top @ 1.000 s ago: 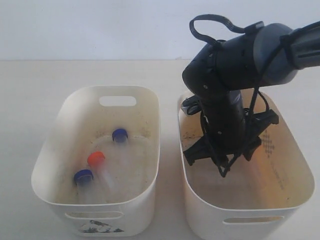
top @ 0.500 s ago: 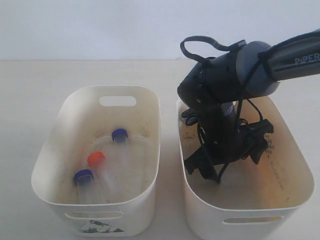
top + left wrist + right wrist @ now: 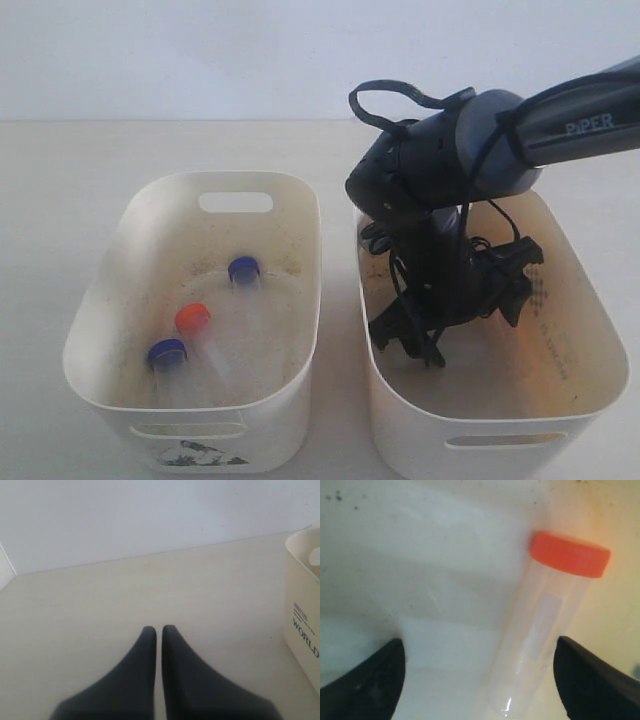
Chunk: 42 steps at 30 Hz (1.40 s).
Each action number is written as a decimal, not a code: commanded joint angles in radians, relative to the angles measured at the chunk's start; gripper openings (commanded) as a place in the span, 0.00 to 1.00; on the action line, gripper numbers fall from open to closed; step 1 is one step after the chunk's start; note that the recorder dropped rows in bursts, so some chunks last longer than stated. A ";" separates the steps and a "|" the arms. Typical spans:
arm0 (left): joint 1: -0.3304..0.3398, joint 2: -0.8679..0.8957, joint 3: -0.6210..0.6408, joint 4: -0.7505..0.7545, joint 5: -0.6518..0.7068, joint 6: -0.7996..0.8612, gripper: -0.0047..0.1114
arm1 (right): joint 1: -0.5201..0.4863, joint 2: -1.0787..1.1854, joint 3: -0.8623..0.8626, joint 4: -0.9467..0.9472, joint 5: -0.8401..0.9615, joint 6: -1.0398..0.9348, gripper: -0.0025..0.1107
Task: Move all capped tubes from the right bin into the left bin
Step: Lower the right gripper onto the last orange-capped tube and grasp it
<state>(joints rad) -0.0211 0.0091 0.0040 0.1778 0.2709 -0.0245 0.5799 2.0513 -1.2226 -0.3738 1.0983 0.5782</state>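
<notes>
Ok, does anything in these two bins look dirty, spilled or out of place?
Nothing spilled or broken. Dark grit speckles the floor of the left bin and an inner wall of the right bin. One orange-capped tube lies in the right bin, between the open fingers of the right gripper.

A clear capped tube (image 3: 540,625) with an orange-red cap (image 3: 570,553) lies flat on the pale, speckled floor of the right bin (image 3: 420,555). The right gripper (image 3: 477,650) straddles it with dark fingers (image 3: 365,685) spread wide, the tube close beside one of them
</notes>
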 commanded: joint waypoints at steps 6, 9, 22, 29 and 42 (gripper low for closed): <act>0.001 -0.001 -0.004 -0.001 -0.009 -0.012 0.08 | -0.003 0.065 0.024 0.007 -0.036 0.028 0.26; 0.001 -0.001 -0.004 -0.001 -0.009 -0.012 0.08 | -0.003 0.065 0.024 -0.013 0.007 0.028 0.29; 0.001 -0.001 -0.004 -0.001 -0.009 -0.012 0.08 | -0.003 0.065 0.024 -0.037 0.004 0.014 0.25; 0.001 -0.001 -0.004 -0.001 -0.009 -0.012 0.08 | -0.003 0.063 0.022 -0.039 0.022 -0.001 0.02; 0.001 -0.001 -0.004 -0.001 -0.009 -0.012 0.08 | -0.003 -0.222 0.022 -0.039 0.056 -0.012 0.02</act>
<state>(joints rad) -0.0211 0.0091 0.0040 0.1778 0.2709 -0.0245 0.5792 1.9053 -1.2023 -0.4108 1.1529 0.5764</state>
